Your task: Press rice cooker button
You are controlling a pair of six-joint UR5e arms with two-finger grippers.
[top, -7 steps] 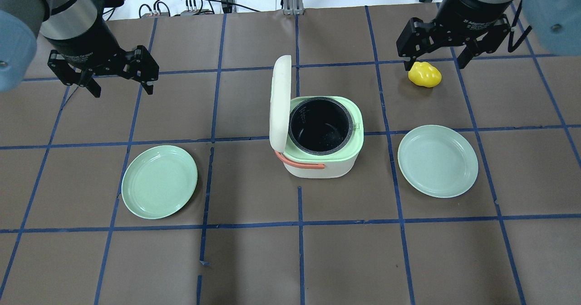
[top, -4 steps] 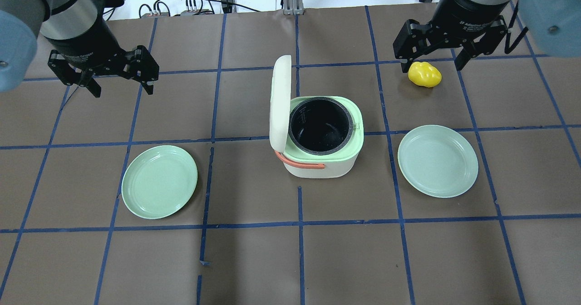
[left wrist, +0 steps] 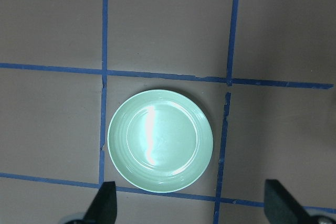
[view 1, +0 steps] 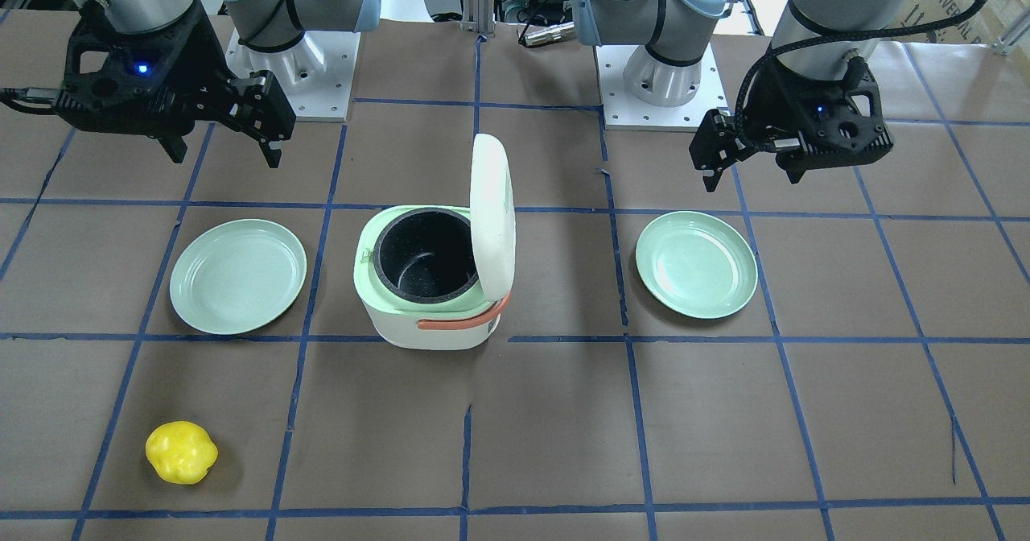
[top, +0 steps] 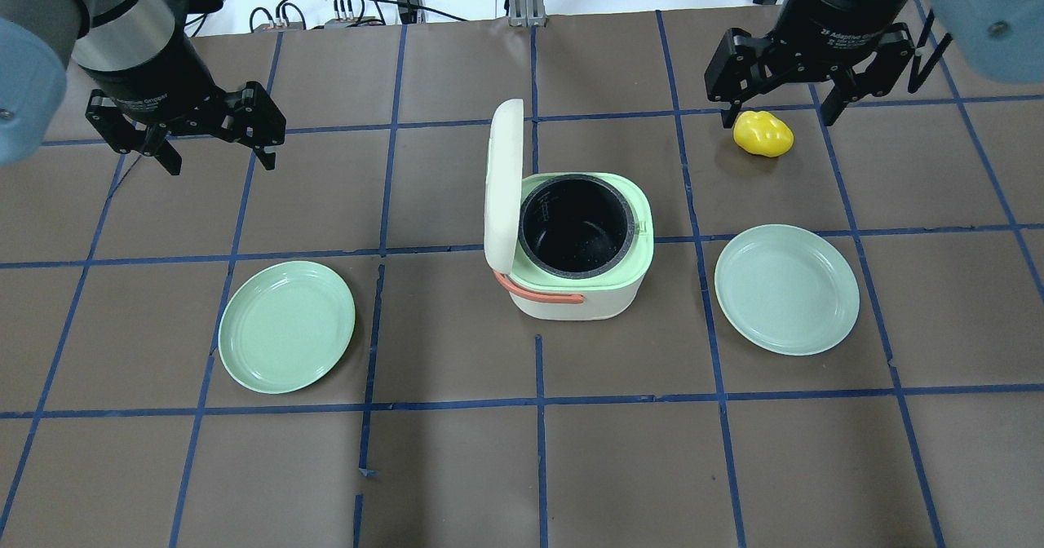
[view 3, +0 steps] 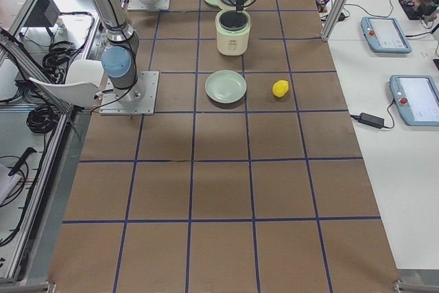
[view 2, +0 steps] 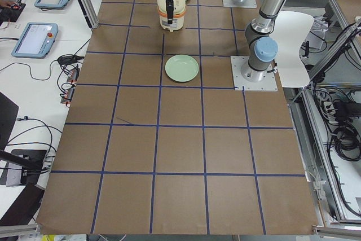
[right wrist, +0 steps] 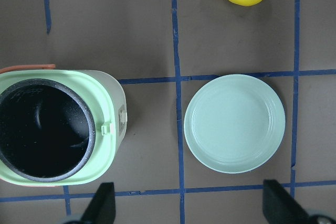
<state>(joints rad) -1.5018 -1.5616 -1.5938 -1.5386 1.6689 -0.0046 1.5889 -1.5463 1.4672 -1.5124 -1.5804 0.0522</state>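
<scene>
The rice cooker (top: pixel 583 291) stands mid-table, white with a pale green top and an orange handle. Its lid (top: pixel 504 181) stands open upright and the black inner pot (top: pixel 577 223) is empty. A small latch button (top: pixel 644 226) sits on the rim's right side; it also shows in the right wrist view (right wrist: pixel 122 121). My left gripper (top: pixel 220 161) hovers open and empty, far to the cooker's left. My right gripper (top: pixel 779 117) hovers open and empty to the cooker's right, over a green plate.
A green plate (top: pixel 285 326) lies left of the cooker, below my left gripper (left wrist: pixel 191 208). A second green plate (top: pixel 786 289) lies right of it. The yellow toy (view 1: pixel 181 452) lies beyond that plate. Cables lie past the table's far edge.
My right gripper has drifted a little toward the far edge of the table, still open. The left arm, cooker, plates and toy have not moved.
</scene>
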